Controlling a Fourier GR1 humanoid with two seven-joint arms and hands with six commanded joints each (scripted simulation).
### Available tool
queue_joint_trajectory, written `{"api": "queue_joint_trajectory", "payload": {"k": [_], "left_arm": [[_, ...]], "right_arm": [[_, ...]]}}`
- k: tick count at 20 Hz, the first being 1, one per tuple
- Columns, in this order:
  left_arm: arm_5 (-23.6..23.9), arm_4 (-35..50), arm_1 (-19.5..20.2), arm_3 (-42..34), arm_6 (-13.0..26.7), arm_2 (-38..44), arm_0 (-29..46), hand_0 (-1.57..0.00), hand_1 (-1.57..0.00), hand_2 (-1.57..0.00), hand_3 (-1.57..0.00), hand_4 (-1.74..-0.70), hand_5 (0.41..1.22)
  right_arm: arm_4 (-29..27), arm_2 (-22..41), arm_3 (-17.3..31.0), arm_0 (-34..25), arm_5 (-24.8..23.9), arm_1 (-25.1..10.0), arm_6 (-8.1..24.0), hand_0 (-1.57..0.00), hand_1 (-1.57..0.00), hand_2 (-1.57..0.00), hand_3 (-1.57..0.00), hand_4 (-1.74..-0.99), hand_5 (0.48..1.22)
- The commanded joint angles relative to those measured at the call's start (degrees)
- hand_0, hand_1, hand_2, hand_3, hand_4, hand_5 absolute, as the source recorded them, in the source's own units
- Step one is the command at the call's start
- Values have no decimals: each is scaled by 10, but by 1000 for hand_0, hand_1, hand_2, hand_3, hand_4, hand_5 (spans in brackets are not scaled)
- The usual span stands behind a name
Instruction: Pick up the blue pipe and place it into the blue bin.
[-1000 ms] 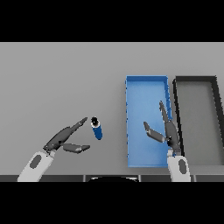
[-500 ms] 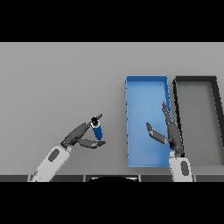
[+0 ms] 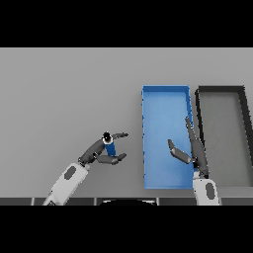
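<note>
Currently, head view only. Blue pipe (image 3: 109,147) stands roughly upright on the grey table (image 3: 64,94), left of the blue bin (image 3: 165,94) and apart from its near wall. Left hand (image 3: 99,152) is at the pipe: fingers reach along its far side and past it, thumb lies just below its base. The hand brackets the pipe, but the curl looks loose; I judge the grasp forming, not yet firm, and cannot confirm pad contact on both sides. Pipe not lifted.

Right hand (image 3: 190,148) hovers over the blue bin's right part, fingers straight and relaxed, holding nothing; idle. A dark bin (image 3: 220,90) sits just right of the blue one.

Step in hand: secure the pipe. To do it well, close thumb and fingers evenly across the pipe's middle so it does not tip or roll away, lift straight up enough to clear the bin wall, then carry right. The right hand over the bin may crowd the drop zone; release toward the bin's open left or far part.
</note>
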Motion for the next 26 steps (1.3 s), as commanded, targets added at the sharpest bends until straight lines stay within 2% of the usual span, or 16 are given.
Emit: {"api": "queue_joint_trajectory", "payload": {"k": [1, 2, 3, 4, 6, 9, 11, 16, 18, 24, 26], "left_arm": [[-5, 13, -8, 2, -2, 5, -1, -125, -319, -485, -535, -1281, 735], [-6, 22, -9, -7, -12, 7, 7, -359, -547, -689, -742, -1369, 832], [0, 18, -12, -7, -4, 4, 11, -602, -752, -865, -908, -1439, 910], [-3, 22, -11, -9, 5, 5, 10, -796, -915, -1006, -1030, -1497, 972], [4, 15, -16, -16, -2, -7, 14, -1075, -1151, -1210, -1194, -1580, 1062], [19, -6, -19, -26, -7, -17, 10, -1317, -1356, -1386, -1378, -1513, 1139], [26, -10, -28, -34, -29, -15, 19, -1408, -1434, -1453, -1448, -1492, 1169], [29, -7, -38, -86, -33, -4, -1, -1518, -1526, -1532, -1531, -1469, 1204], [26, -1, -43, -108, -8, -2, -13, -1537, -1542, -1546, -1545, -1467, 1210], [0, 2, -49, -158, 32, -7, -37, -1562, -1563, -1564, -1564, -1467, 1218], [-4, -1, -47, -159, 43, -2, -42, -1565, -1566, -1567, -1567, -1467, 1219]], "right_arm": [[1, 1, 2, -6, -1, 1, 4, 1, 1, 1, 1, -1220, 656], [2, 2, -1, -7, -2, 3, 6, 1, 1, 1, 1, -1220, 656], [1, 1, -1, -7, -2, 3, 10, 1, 1, 1, 1, -1219, 657], [-8, -4, -5, -3, 4, -3, 1, 1, 1, 1, 1, -1224, 658], [-13, -5, -2, -14, 6, -2, 17, 1, 1, 1, 1, -1233, 660], [-7, 2, 11, -26, 5, 6, 21, 1, 1, 1, 1, -1222, 646], [-6, 4, 9, -20, 3, 10, 16, 1, 1, 1, 1, -1220, 635], [-7, 3, 0, -21, 2, 9, 25, 1, 1, 1, 1, -1226, 636], [0, 2, 7, -20, 3, 2, 24, 1, 1, 1, 1, -1213, 639], [8, -1, 8, -19, -4, -1, 21, 1, 1, 1, 1, -1161, 644], [4, -2, 11, -14, -2, -2, 7, 1, 1, 1, 1, -1155, 642]]}}
